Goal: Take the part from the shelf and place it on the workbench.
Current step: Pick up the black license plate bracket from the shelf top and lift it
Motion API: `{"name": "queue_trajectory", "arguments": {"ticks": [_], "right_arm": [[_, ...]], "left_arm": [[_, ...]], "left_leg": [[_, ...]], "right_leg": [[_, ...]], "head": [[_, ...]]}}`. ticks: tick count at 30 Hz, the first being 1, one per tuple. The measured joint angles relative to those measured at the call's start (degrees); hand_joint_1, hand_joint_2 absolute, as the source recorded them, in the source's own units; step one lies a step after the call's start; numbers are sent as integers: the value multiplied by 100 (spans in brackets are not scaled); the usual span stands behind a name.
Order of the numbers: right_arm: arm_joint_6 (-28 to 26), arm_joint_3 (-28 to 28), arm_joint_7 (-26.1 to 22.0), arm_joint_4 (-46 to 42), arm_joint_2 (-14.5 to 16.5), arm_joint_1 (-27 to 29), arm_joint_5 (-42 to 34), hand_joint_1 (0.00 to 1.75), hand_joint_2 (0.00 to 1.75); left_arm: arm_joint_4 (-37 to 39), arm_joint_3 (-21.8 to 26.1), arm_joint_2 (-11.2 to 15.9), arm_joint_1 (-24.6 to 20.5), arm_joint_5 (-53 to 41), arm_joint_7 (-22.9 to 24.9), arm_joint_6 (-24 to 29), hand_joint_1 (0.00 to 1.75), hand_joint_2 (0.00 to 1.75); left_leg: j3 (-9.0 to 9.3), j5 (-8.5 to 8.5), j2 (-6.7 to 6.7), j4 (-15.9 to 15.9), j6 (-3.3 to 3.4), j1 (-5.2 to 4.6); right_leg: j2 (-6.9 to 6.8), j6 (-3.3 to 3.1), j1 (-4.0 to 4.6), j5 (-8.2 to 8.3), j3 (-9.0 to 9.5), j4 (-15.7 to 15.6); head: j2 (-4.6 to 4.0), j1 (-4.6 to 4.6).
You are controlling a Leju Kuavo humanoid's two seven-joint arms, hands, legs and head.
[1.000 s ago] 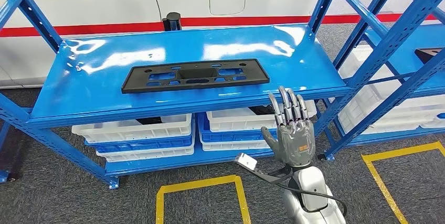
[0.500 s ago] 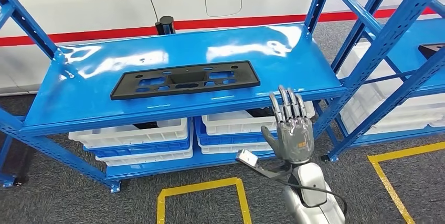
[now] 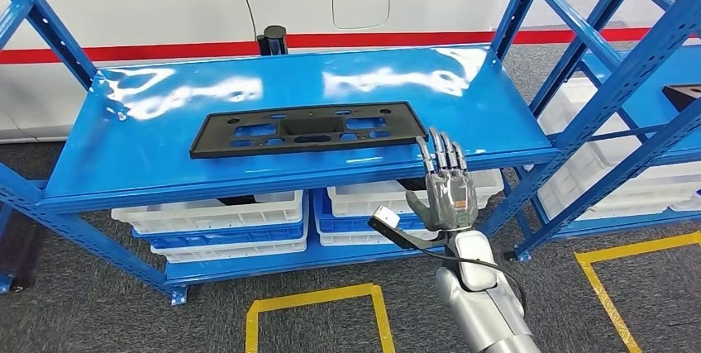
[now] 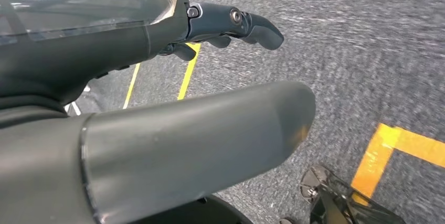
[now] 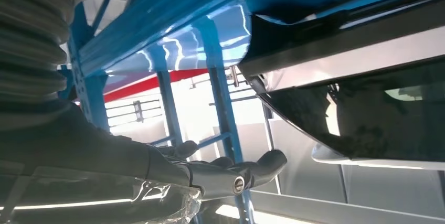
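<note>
The black plastic plate lies flat on the top board of the blue shelf, in the middle of the head view. It is long and thin, with many holes cut through it. Nothing holds it yet.

The right hand is up in the lower right part of the head view, just in front of the shelf's front edge. Its fingers are straight and spread apart, and they point up near the right end of the plate. The hand holds nothing. In the right wrist view the right hand sits in front of the blue board with its fingers out.

The left hand hangs over the grey floor with yellow lines. Its fingers look a little bent, and nothing is in them.

The plate looks light and stiff, like hard plastic. It looks smooth, so it may slide on the shiny blue board. Because it is so flat, it may be hard to lift from above. A good spot to hold it looks like the right end or the front long edge, with fingers hooked under it. White bins sit on the lower shelf.
</note>
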Motion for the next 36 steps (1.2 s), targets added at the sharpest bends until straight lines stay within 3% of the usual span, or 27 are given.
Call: {"name": "queue_trajectory", "arguments": {"ticks": [2,3,4,5,7,9,11,14,17,18,19,20,22,24,27,29,32,33,34,35,36], "right_arm": [[-25,11,9,87,-2,-25,33,0,175],[-48,19,21,121,-4,-26,74,0,175],[-72,28,36,140,-7,-26,135,0,175],[-92,40,50,135,-9,-24,204,0,175],[-110,66,65,53,-12,-16,335,0,175],[-112,102,72,-74,-7,4,431,0,175],[-112,139,91,-189,-5,34,511,0,175],[-113,186,151,-364,-2,66,639,0,175],[-114,232,179,-532,3,120,721,0,175],[-114,250,172,-609,3,161,723,0,175],[-114,271,163,-702,4,207,720,0,175],[-114,292,152,-802,4,247,717,0,175],[-114,333,139,-981,7,294,716,0,175],[-114,356,136,-1111,7,311,717,0,175],[-114,366,136,-1237,5,334,719,0,175],[-114,374,137,-1312,3,344,720,0,175],[-114,381,159,-1364,-5,372,737,0,175],[-114,384,186,-1360,-12,390,748,0,175],[-114,386,223,-1352,-20,405,757,0,175],[-114,389,266,-1342,-28,413,762,0,175],[-114,390,302,-1330,-36,416,760,0,175]], "left_arm": [[1,0,0,1,-7,9,0,0,0],[0,1,0,1,-14,15,0,0,0],[-2,1,0,1,-25,20,0,0,0],[-6,2,-1,2,-37,22,0,0,0],[-14,2,-3,4,-61,22,0,0,0],[-21,2,-4,5,-88,21,0,0,0],[-34,2,-4,8,-108,20,0,0,0],[-52,2,1,16,-115,8,0,0,0],[-56,2,3,21,-114,-19,-2,0,0],[-57,2,4,22,-113,-31,-5,0,0],[-57,2,4,22,-111,-49,-10,0,0],[-58,2,4,22,-110,-71,-14,0,0],[-60,2,5,22,-110,-108,-19,0,0],[-60,2,6,22,-110,-122,-21,0,0],[-62,2,5,22,-107,-125,-22,0,0],[-76,2,3,29,-105,-129,-24,0,0],[-91,2,2,38,-104,-152,-32,0,0],[-92,2,2,39,-103,-175,-39,0,0],[-95,2,2,40,-101,-205,-47,0,0],[-98,2,2,42,-97,-236,-55,0,0],[-101,3,2,43,-90,-264,-61,0,0]], "left_leg": [[6,-19,-2,1,29,-2],[13,-29,-8,2,34,-3],[28,-42,-17,3,31,-2],[52,-59,-26,3,22,-1],[112,-106,-37,5,-18,-10],[143,-152,-36,5,-71,-33],[158,-177,-32,-14,-123,-41],[83,-338,-17,193,-220,-26],[-464,-812,-4,1264,-290,-17],[-648,-881,-2,1552,-300,-17],[-743,-833,-1,1644,-301,-17],[-718,-676,0,1505,-294,-17],[-392,-227,2,739,-257,-18],[-90,-7,1,133,-205,-32],[-13,1,-8,1,-112,-55],[24,15,-3,-41,-42,-29],[56,2,7,-62,24,-8],[59,-7,2,-61,29,-8],[66,-16,-6,-60,27,-7],[80,-27,-16,-59,20,-4],[102,-43,-24,-58,6,1]], "right_leg": [[0,-7,-6,-276,-441,817],[0,10,-11,-325,-595,1066],[0,44,-16,-281,-639,1091],[-2,90,-22,-139,-551,854],[-16,147,-23,237,-160,-8],[-23,103,0,431,101,-545],[-17,9,24,437,137,-602],[-6,-125,-41,421,202,-636],[-7,-220,-45,368,273,-643],[-9,-237,-36,355,287,-642],[-8,-245,-28,340,304,-641],[-4,-247,-24,325,325,-640],[13,-228,-21,288,379,-639],[30,-179,17,250,404,-632],[35,-94,43,227,404,-644],[31,-52,46,138,322,-478],[26,-46,23,-259,-247,596],[25,-31,9,-356,-453,948],[24,3,-5,-364,-563,1099],[22,53,-21,-272,-548,998],[17,111,-37,-103,-411,663]], "head": [[1,6],[1,6],[1,8],[1,7],[0,7],[0,6],[1,5],[1,-8],[1,-21],[1,-18],[1,-18],[0,-18],[0,-20],[1,-15],[0,-13],[0,-7],[1,1],[1,0],[1,1],[1,2],[1,2]]}}
